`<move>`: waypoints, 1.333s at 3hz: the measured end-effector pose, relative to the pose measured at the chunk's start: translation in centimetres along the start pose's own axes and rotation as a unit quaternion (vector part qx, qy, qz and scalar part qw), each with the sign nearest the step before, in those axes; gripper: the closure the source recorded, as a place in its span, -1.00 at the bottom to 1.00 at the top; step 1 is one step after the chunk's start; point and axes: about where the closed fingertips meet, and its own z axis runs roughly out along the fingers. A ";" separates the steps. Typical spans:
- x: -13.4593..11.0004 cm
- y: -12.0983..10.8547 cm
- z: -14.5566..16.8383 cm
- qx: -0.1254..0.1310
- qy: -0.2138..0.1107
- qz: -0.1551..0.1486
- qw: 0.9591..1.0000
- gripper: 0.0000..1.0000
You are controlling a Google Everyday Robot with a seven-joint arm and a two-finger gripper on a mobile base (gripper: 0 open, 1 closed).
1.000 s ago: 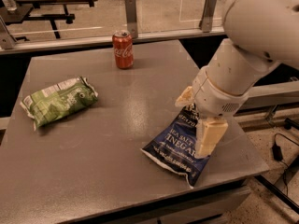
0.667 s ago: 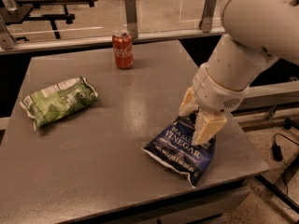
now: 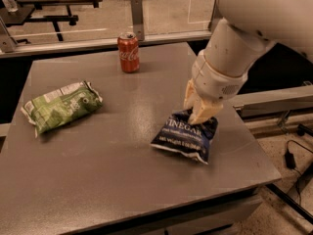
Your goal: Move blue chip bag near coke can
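Observation:
The blue chip bag [image 3: 187,137] lies on the right part of the grey table [image 3: 112,180], its white lettering facing up. My gripper [image 3: 196,109] comes down from the upper right on the white arm and is shut on the bag's far top edge, which is bunched up between the cream fingers [image 3: 204,113]. The coke can [image 3: 128,53] stands upright near the table's far edge, well to the left of and beyond the bag.
A green chip bag [image 3: 61,106] lies on the left side of the table. The table's right edge is close to the blue bag. A railing with a post [image 3: 137,13] runs behind the can. Cables lie on the floor at the right.
The gripper has moved a little toward the far left and closed on the bag's top edge. The blue bag has shifted with it, away from the front right corner.

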 end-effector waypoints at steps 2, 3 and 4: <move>-0.2 -7.5 -0.1 0.025 -0.013 0.015 0.999 1.00; 0.5 -11.5 -0.4 0.040 -0.025 0.034 0.998 1.00; 1.4 -15.1 -0.3 0.048 -0.041 0.052 0.997 1.00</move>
